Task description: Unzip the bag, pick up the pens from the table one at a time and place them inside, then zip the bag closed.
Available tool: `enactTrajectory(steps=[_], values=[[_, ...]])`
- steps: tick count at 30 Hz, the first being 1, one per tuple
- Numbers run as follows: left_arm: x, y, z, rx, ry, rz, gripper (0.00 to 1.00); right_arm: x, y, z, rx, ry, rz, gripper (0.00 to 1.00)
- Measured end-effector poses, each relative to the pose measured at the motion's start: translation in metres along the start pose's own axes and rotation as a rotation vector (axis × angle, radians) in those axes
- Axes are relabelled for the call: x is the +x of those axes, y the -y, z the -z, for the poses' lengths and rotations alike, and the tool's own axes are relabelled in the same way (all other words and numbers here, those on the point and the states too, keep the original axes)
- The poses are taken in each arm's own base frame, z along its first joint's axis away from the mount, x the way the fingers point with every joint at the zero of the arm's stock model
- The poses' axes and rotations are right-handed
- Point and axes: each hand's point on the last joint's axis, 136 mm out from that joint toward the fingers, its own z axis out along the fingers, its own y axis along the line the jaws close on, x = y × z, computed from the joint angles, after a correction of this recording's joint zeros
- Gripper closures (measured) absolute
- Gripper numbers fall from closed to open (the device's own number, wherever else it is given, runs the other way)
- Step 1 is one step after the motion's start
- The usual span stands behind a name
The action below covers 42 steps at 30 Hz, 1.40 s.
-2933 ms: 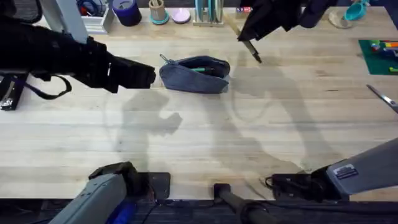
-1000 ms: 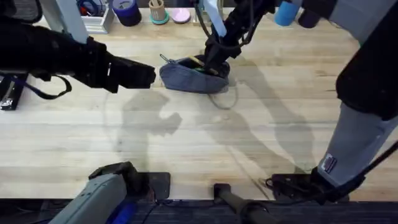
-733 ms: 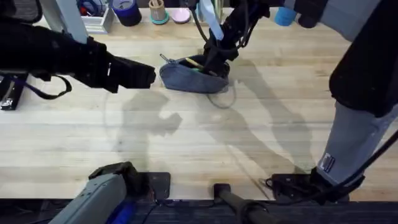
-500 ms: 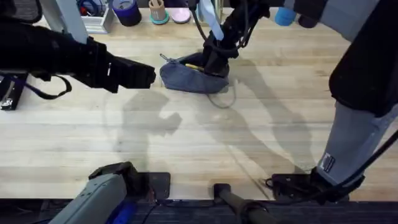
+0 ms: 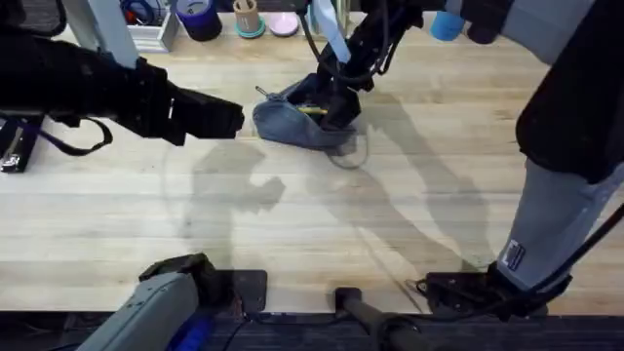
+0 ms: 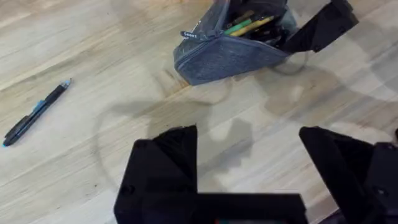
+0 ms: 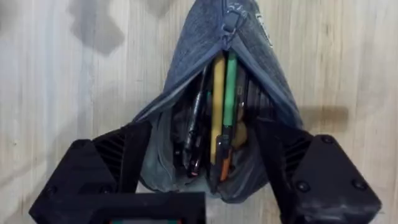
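Over on the left, a dark pen with a blue clip (image 6: 34,116) is lying on the wooden surface (image 5: 292,234), well apart from the pouch and not yet collected. The left gripper (image 5: 229,119) is hovering just beside the pouch's zipper-pull end, its fingers (image 6: 165,168) spread wide and holding nothing. Moving across, the blue-grey pouch (image 5: 292,122) is sitting near the far middle of the surface with its zipper open and its mouth gaping; inside, a yellow pen (image 7: 217,106), a green pen (image 7: 230,93) and some darker ones are lying lengthwise. The right gripper (image 5: 336,102) is reaching down at the open end, fingers (image 7: 124,155) spread to either side of the mouth, gripping nothing that I can make out. As I judge it, the step in hand is a pen delivery. To finish well, the right arm should be lifting straight up without snagging the fabric, while the left is staying still, clear of the pouch.
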Motion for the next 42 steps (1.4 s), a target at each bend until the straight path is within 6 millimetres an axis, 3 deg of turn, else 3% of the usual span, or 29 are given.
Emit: enactTrajectory(steps=[10,15,25,29,38,42], values=[[0.0,0.0,0.0,0.0,0.0,0.0,0.005,-0.001,-0.001,0.002,-0.002,-0.001,-0.08,0.004],[0.0,0.0,0.0,0.0,0.0,0.0,0.005,-0.009,-0.006,0.015,-0.004,-0.002,-0.118,0.005],[-0.004,-0.003,0.0,-0.01,0.017,-0.011,0.005,-0.035,-0.019,0.07,0.043,0.028,-0.21,0.005],[-0.005,-0.003,0.0,-0.012,0.02,-0.014,0.005,-0.029,-0.022,0.087,0.054,0.031,-0.273,0.005],[-0.005,-0.003,0.0,-0.012,0.02,-0.014,0.006,-0.017,-0.027,0.156,0.18,0.105,-0.413,0.004],[-0.005,-0.003,0.0,-0.012,0.021,-0.014,0.006,-0.01,-0.034,0.176,0.206,0.12,-0.478,0.004]])
